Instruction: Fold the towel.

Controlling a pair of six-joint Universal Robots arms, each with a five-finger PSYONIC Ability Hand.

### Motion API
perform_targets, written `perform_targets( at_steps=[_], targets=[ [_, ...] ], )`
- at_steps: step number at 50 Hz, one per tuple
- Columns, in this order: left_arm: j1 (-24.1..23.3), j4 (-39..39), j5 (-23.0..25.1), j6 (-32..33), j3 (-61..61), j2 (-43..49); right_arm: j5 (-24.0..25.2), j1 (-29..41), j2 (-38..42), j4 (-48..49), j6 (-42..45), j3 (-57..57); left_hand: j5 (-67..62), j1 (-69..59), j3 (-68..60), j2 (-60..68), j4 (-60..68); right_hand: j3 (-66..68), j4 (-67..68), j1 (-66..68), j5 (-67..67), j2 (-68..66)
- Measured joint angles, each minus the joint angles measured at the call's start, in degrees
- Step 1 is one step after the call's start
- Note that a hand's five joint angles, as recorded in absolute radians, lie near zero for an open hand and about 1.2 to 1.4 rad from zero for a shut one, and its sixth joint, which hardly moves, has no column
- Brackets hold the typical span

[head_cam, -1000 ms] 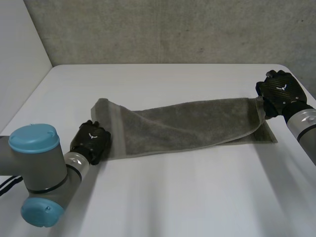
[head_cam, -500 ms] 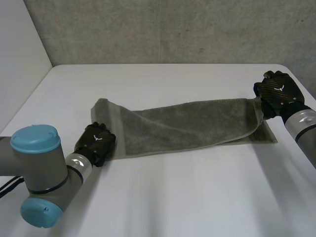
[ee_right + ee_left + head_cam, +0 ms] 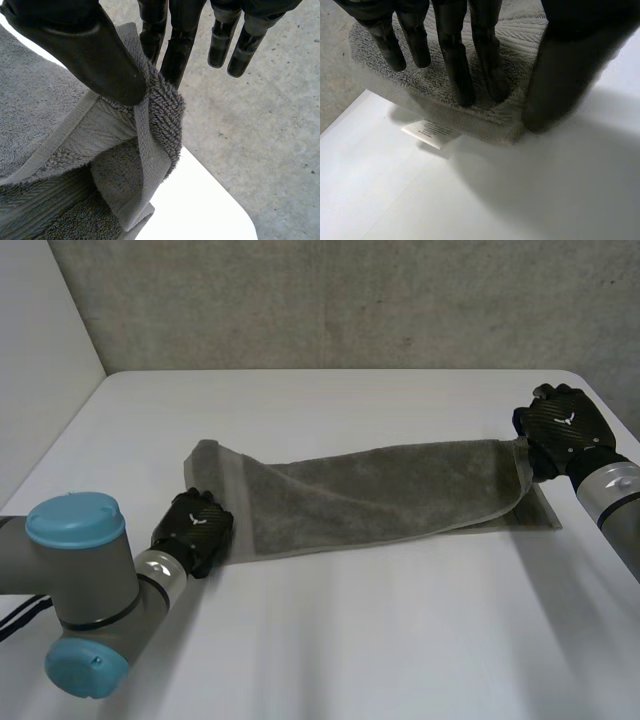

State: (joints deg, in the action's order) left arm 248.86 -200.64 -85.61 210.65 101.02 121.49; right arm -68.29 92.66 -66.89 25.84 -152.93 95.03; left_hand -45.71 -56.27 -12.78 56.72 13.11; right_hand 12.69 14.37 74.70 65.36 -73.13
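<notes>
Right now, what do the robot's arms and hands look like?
The left arm is grey with rounded joints and light-blue round caps; the right arm shows a grey, silvery wrist. The left robot hand and right robot hand are black, with a woven-looking shell and a small white mark on the back. Their fingers are slim and dark, the thumb thicker.

Head view overhead, 2 wrist views close, all sharing towel (image 3: 380, 495)
</notes>
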Motion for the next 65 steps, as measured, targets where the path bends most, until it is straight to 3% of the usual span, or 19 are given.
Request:
perform_targets(
  at_steps=[3,5,23,33,45,54,65],
  targets=[
    [0.1,0.0,0.1,-0.1,-0.6,0.5,0.0,0.0,0.0,0.0,0.0,0.0,-15.3,-13.9,0.0,15.0,0.0,0.0,0.0,0.0,0.0,0.0],
    [0.1,0.0,0.2,-0.2,-0.9,0.6,0.0,0.0,0.0,0.0,0.0,0.0,-19.8,-16.0,0.0,19.2,0.0,0.0,0.0,0.0,0.0,0.0],
    [1.9,0.0,0.9,-3.5,-0.9,-2.6,0.0,0.4,-0.1,-0.2,0.0,0.1,-20.3,-16.1,0.0,19.8,0.0,0.0,0.0,0.0,0.0,0.0],
    [5.2,0.0,5.4,-10.8,0.4,-9.4,1.0,0.5,-3.0,-2.3,-1.1,-0.3,-20.3,-16.1,0.0,19.8,0.0,0.0,0.0,0.0,0.0,0.0],
    [10.7,3.0,10.8,-21.0,0.4,-20.0,7.1,0.0,-11.5,-8.4,-8.7,-1.8,-20.3,-16.3,0.0,19.8,0.0,0.0,0.0,0.0,0.0,0.0],
    [13.4,4.0,11.5,-22.4,-0.7,-20.0,7.5,0.3,-12.1,-9.0,-10.0,-2.1,-20.3,-16.3,0.0,19.8,0.0,0.0,0.0,0.0,0.0,0.0],
    [13.0,4.4,11.5,-22.4,-3.6,-15.0,7.6,0.4,-10.7,-9.8,-9.8,-2.9,-20.3,-16.3,0.0,19.8,0.0,0.0,0.0,0.0,0.0,0.0]
  ],
)
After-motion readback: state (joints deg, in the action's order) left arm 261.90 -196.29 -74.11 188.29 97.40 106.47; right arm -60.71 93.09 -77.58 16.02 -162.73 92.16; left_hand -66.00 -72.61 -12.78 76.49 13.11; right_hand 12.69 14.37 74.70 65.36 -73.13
